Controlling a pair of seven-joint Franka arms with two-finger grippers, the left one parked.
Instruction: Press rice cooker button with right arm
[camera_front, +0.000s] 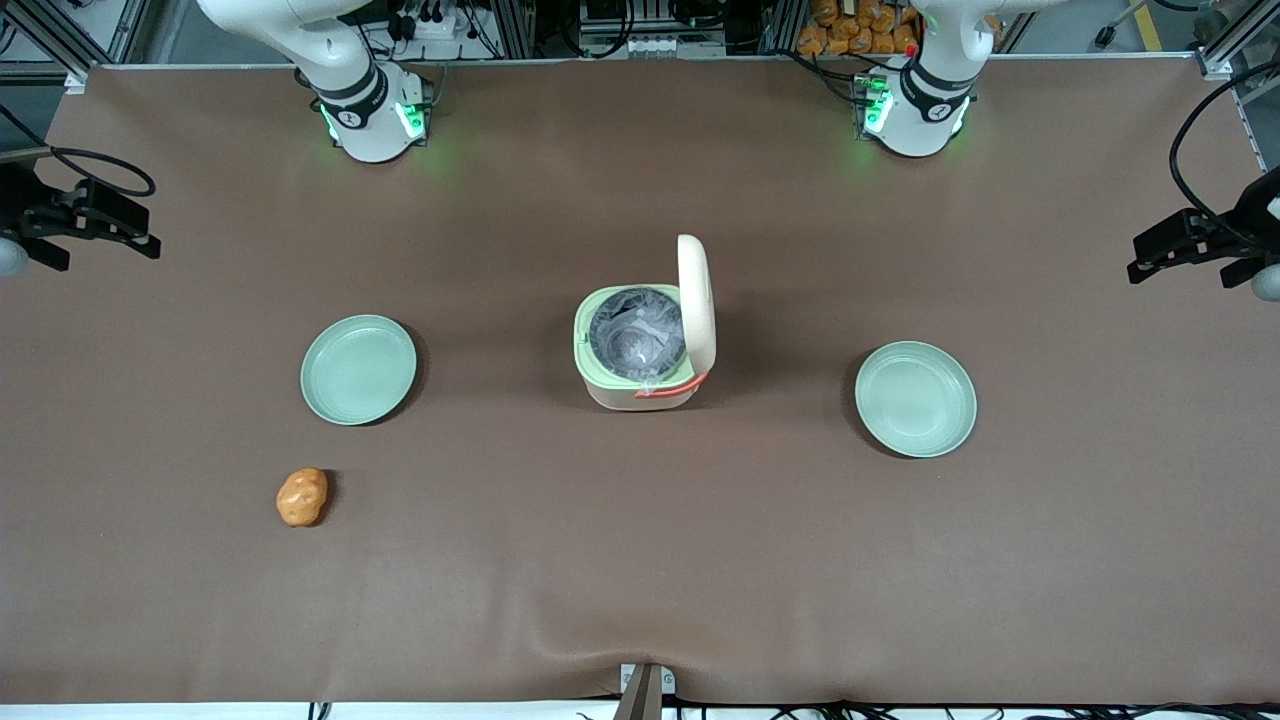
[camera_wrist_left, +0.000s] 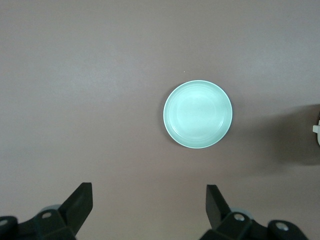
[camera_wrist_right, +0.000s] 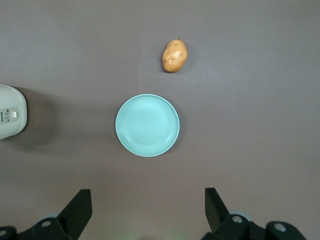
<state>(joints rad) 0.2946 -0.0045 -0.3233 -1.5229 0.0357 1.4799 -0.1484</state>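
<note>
The right arm (camera_front: 330, 60) holds its gripper (camera_wrist_right: 145, 212) high over the brown table (camera_front: 640, 560), its two black fingers (camera_wrist_right: 80, 207) spread wide with nothing between them. Below the fingertips lies a pale green plate (camera_wrist_right: 147, 125), and a potato (camera_wrist_right: 174, 55) lies past it, nearer the front camera. The rice cooker (camera_front: 645, 340) stands mid-table, well apart from the fingers, lid (camera_front: 697, 300) upright and grey pot (camera_front: 636, 333) exposed; its button (camera_wrist_right: 13, 115) shows on the cream face.
</note>
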